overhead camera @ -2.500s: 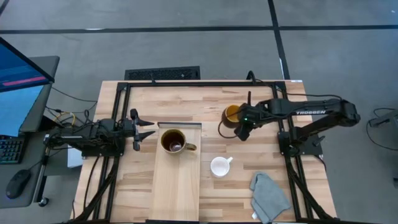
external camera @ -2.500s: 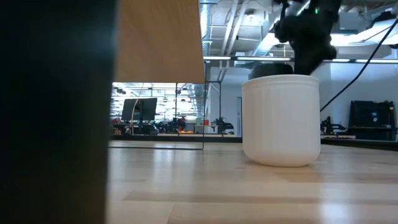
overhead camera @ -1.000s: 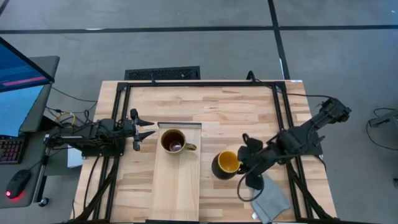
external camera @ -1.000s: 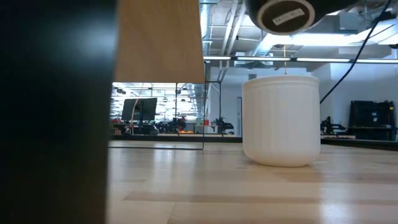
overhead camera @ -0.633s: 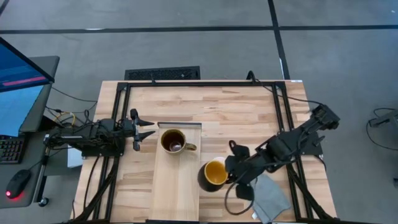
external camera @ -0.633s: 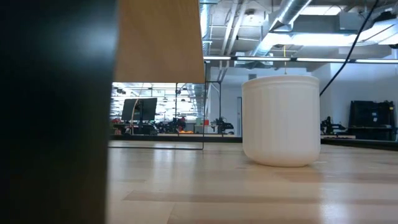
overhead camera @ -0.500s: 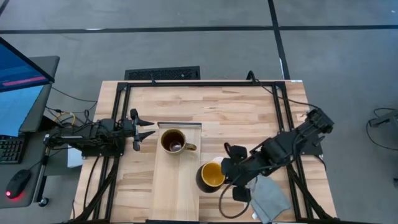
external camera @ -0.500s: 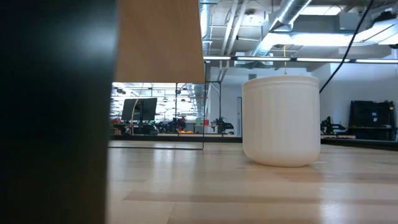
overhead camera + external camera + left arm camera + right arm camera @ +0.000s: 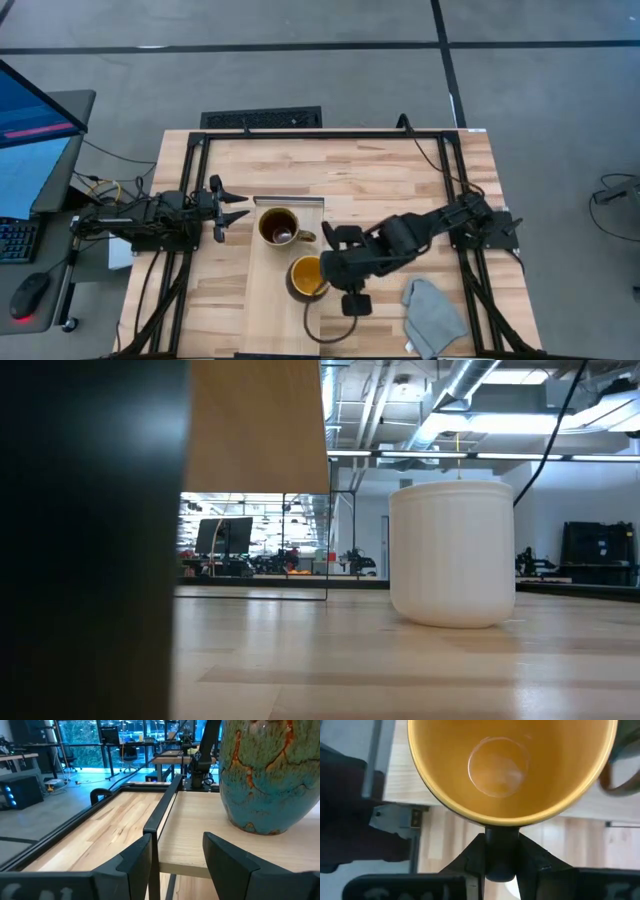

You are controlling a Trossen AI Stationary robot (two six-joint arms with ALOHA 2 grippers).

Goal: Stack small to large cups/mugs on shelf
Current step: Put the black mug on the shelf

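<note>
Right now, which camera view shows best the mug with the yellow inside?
The right wrist view: the yellow-inside mug fills it, handle pinched by the shut right gripper. The high view shows it small, over the shelf. The low and left wrist views miss it.

Above the slatted butcher-block tabletop stands a long pale wooden shelf, with a large brown-olive handled mug standing near its far end. The right gripper carries a dark mug with a yellow-orange inside over the shelf's right edge (just beside the brown mug). The left gripper waits part open beside the shelf's far left corner. A crumpled grey cloth lies near the table's right front.
</note>
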